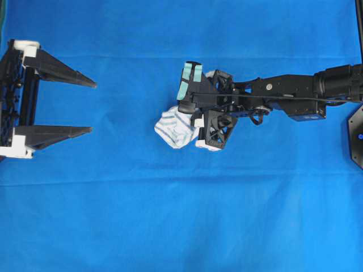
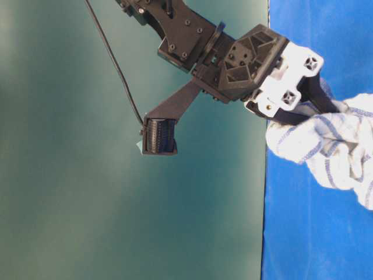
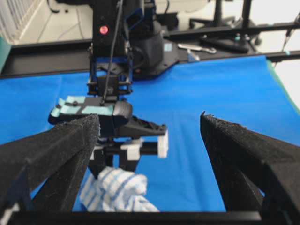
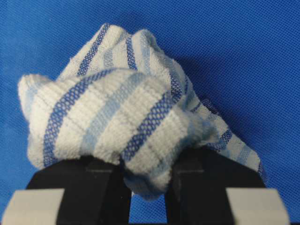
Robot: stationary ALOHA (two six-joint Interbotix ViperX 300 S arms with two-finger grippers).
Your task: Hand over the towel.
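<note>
1. Our right gripper [image 1: 190, 116] is clamped on the striped towel [image 1: 176, 127]; the right wrist view shows the bunched cloth [image 4: 112, 126] pinched between the two dark fingers [image 4: 101, 187], so the grip sits on a fold, not a loose corner.
2. The towel is resting on the blue tablecloth [image 1: 170, 226], near the middle of the overhead view. Most of it lies bunched beyond the fingertips, towards our left arm. We judge this leaves cloth for the other side to take.
3. Our left gripper [image 1: 91, 107] stands wide apart and holds nothing. It points across the table at the towel and is well apart from it.
4. From the left wrist view, the towel [image 3: 115, 190] shows low, beside the left-hand finger [image 3: 61, 154], not centred between the two. We think the gap needs better alignment before closing.
5. The handover itself is not yet done: only one gripper has the cloth.
6. The risk we see is the left fingers closing on our right fingertips instead of on the free cloth.
</note>
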